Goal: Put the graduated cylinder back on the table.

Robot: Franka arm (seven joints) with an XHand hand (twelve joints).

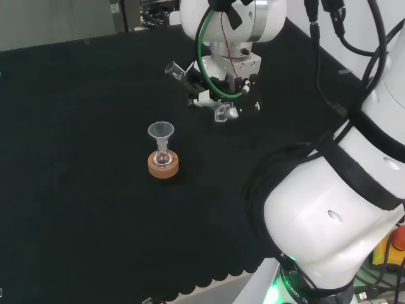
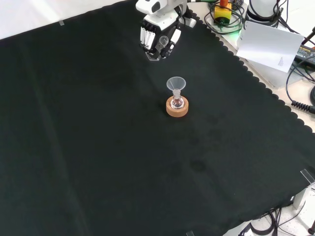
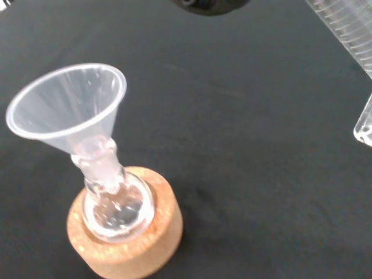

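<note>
**Cylinder held tilted above the cloth, beyond the flask**

The hand has its fingers curled round the graduated cylinder, which it holds clear of the tabletop. In the head view the cylinder lies steeply tilted, its open mouth pointing up and to the left and its clear foot showing low at the hand's right side. In the front view the hand hangs near the top of the cloth, with the cylinder's mouth showing between the fingers. In the wrist view the ribbed wall of the cylinder is close and its foot stands off the cloth.

Apart from the hand, nearer the middle of the cloth, a small round flask sits in a cork ring. A clear funnel stands upright in the flask's neck. In the front view the flask and its funnel lie below the hand; the wrist view shows the funnel, flask and cork ring close up
</note>
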